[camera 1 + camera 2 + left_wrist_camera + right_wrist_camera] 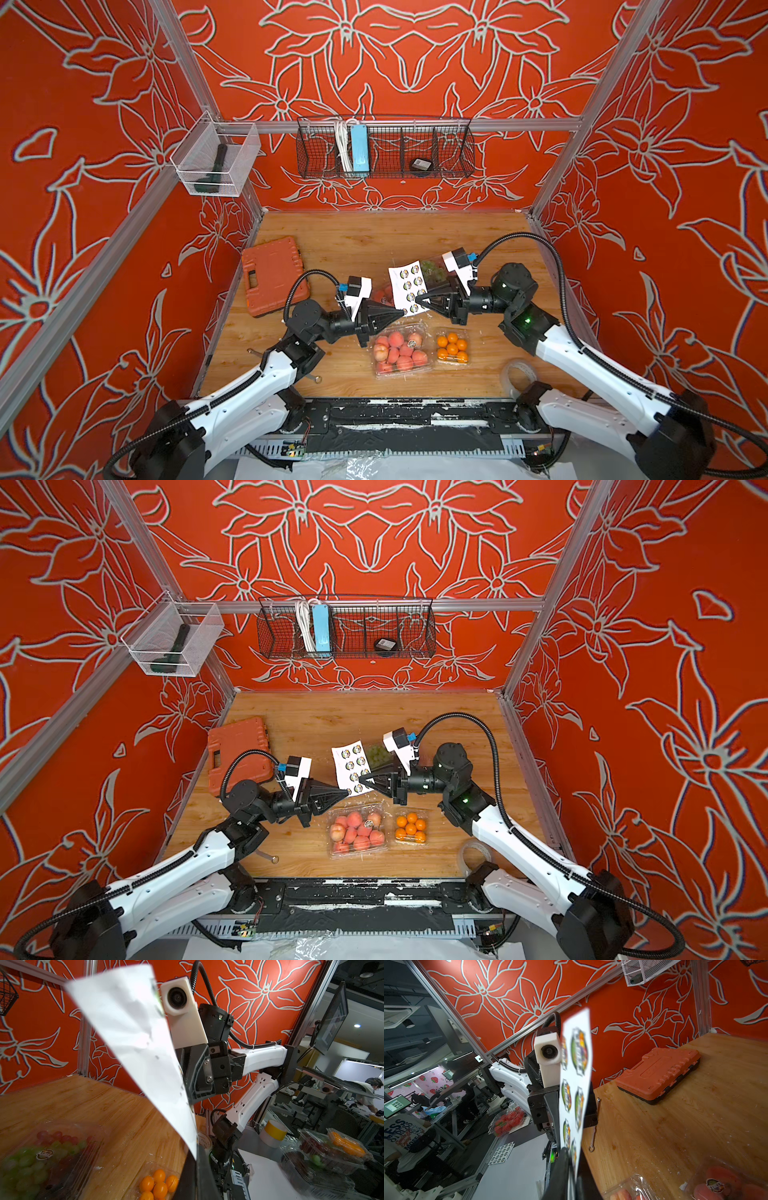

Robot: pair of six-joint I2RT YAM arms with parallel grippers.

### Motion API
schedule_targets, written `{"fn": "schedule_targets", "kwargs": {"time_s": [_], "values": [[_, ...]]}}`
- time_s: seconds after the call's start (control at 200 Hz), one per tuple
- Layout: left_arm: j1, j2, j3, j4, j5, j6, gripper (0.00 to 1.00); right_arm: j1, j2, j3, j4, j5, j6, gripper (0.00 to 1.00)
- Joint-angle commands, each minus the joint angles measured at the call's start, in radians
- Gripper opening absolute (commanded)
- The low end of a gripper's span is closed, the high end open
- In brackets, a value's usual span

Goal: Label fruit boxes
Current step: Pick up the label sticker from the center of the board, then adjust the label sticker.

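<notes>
White-shelled, the left arm (257, 386) and right arm (582, 357) rise from the bottom edge in both top views and meet at centre frame. There the left pincer (401, 312) is clenched on the lower corner of a white sticker sheet (409, 284), which stands up off the tabletop (357, 245). The right pincer (419, 301) meets the sheet's right edge; I cannot tell whether it grips.

Below centre sits the large clear box of peaches (400, 350), with a round sticker (412, 343) on its lid. The small box of oranges (452, 348) is just to its right. The grape box (432, 269) lies behind the sheet and the small peach box (381, 293) to the sheet's left, both partly hidden.
</notes>
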Motion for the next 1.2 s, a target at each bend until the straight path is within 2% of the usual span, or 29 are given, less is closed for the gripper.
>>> {"fn": "schedule_targets", "kwargs": {"time_s": [0.0, 0.055, 0.19, 0.34, 0.415, 0.911, 1.196], "values": [[-0.005, -0.005, 0.019, 0.059, 0.029, -0.021, 0.0, -0.002, -0.037, -0.04, 0.068, -0.077, -0.004, 0.22], [-0.006, -0.008, 0.023, 0.051, 0.028, -0.015, 0.0, -0.002, -0.049, -0.053, 0.081, -0.078, -0.002, 0.25], [-0.005, 0.002, 0.024, 0.058, 0.049, -0.025, 0.0, 0.0, -0.059, -0.055, 0.091, -0.085, 0.001, 0.24], [-0.011, 0.027, 0.016, 0.114, 0.066, -0.058, 0.0, 0.0, -0.04, -0.046, 0.105, -0.094, 0.007, 0.07], [-0.012, 0.028, 0.007, 0.146, 0.08, -0.076, 0.0, 0.001, -0.032, -0.043, 0.087, -0.095, -0.007, 0.01], [-0.032, 0.079, 0.033, 0.136, 0.091, -0.063, 0.0, 0.007, -0.006, -0.042, 0.113, -0.077, 0.001, 0.0], [-0.042, 0.089, 0.036, 0.136, 0.082, -0.055, 0.0, 0.01, 0.003, -0.034, 0.07, -0.022, -0.028, 0.0]]}}
